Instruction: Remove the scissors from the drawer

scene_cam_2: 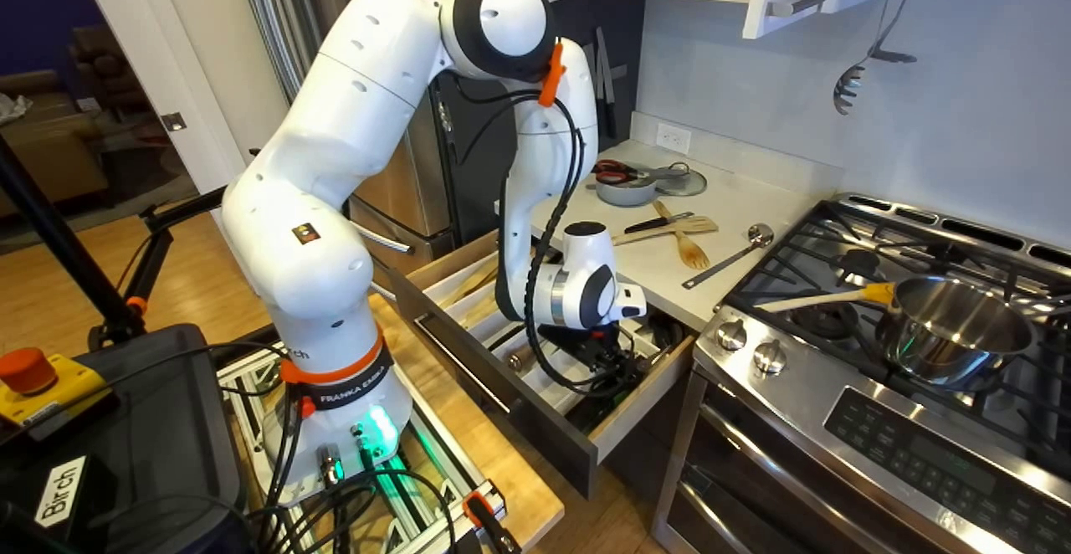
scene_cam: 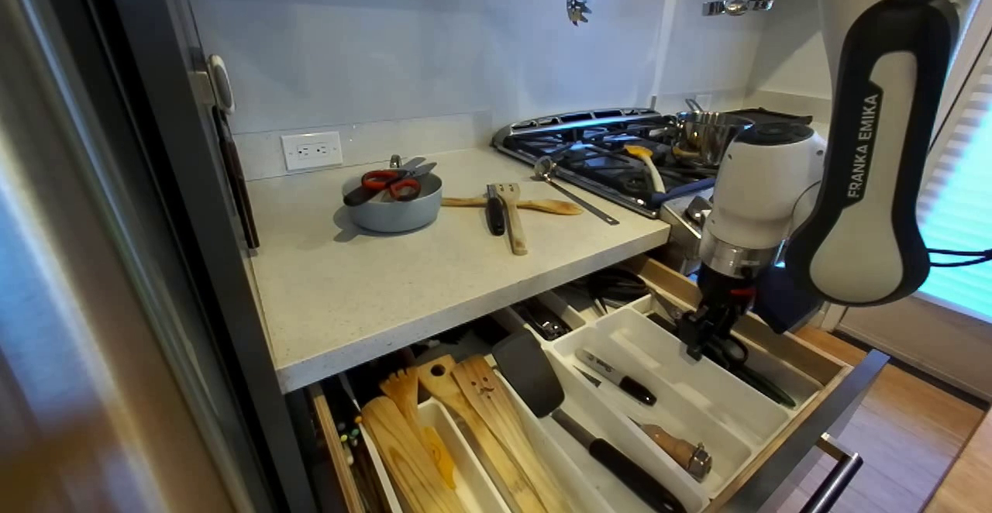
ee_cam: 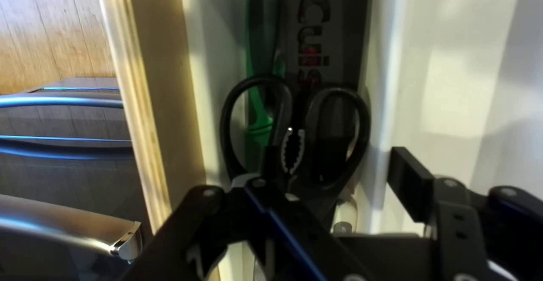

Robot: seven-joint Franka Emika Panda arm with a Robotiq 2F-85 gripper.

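Note:
The dark scissors lie in a narrow white compartment of the drawer, with two black handle loops and a toothed gap between them (ee_cam: 309, 183) in the wrist view. Their blades are hidden under my gripper. They lie on a green-handled tool (ee_cam: 259, 134) and a dark item with printed letters (ee_cam: 314, 35). The drawer (ee_cam: 144, 102) is pulled out, and it shows in both exterior views (scene_cam: 821, 385) (scene_cam_2: 640, 387). My gripper (ee_cam: 335, 170) is open. One finger is over the left part of the scissors, the other is beyond the white divider on the right. I cannot tell if they touch.
The white divider (ee_cam: 384, 102) runs along the scissors' right side. Other compartments hold a wood-handled tool (scene_cam: 674, 451), a black spatula (scene_cam: 531, 373) and wooden utensils (scene_cam: 496, 412). The counter edge (scene_cam: 465, 323) overhangs the drawer's back. Red-handled scissors (scene_cam: 391, 184) rest on a grey bowl (scene_cam: 395, 215).

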